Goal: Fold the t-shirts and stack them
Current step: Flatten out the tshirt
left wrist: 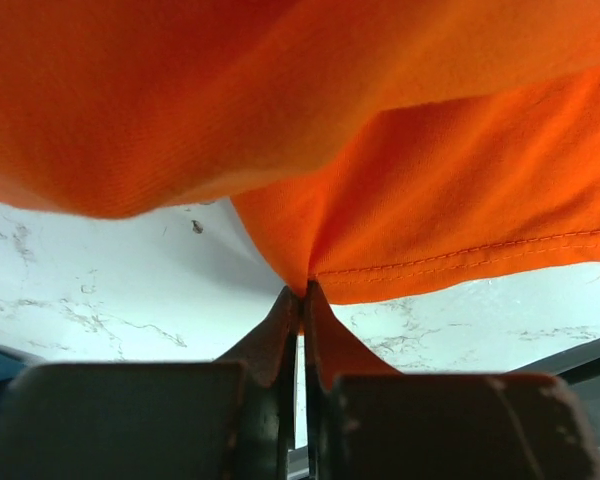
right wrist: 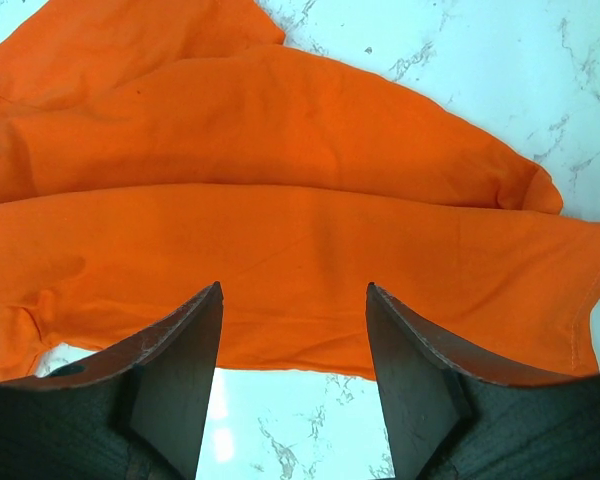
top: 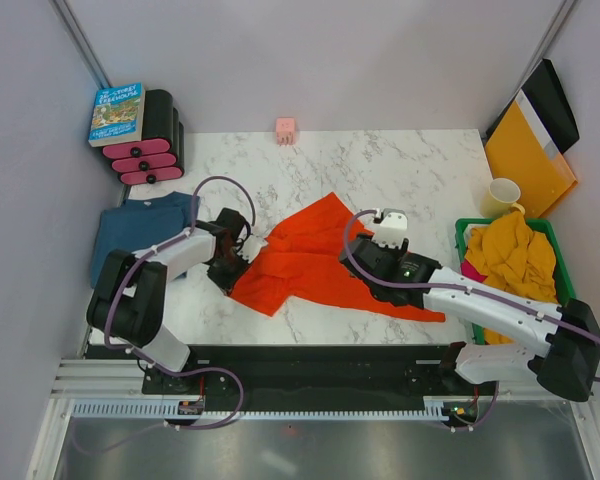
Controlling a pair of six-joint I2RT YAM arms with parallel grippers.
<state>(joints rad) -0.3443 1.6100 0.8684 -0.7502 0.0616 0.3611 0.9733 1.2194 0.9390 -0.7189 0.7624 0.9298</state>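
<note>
Left gripper had its jaws pinched shut on a hemmed edge of the orange-red t-shirt, which lay crumpled across the middle of the marble table. Right gripper hung over the same shirt's right half, jaws wide apart and holding nothing. At left lay a dark teal-blue t-shirt. At right, a mustard-yellow t-shirt was heaped in a green basket. Farther back stood a cream mug, a yellow-orange folder and a book.
</note>
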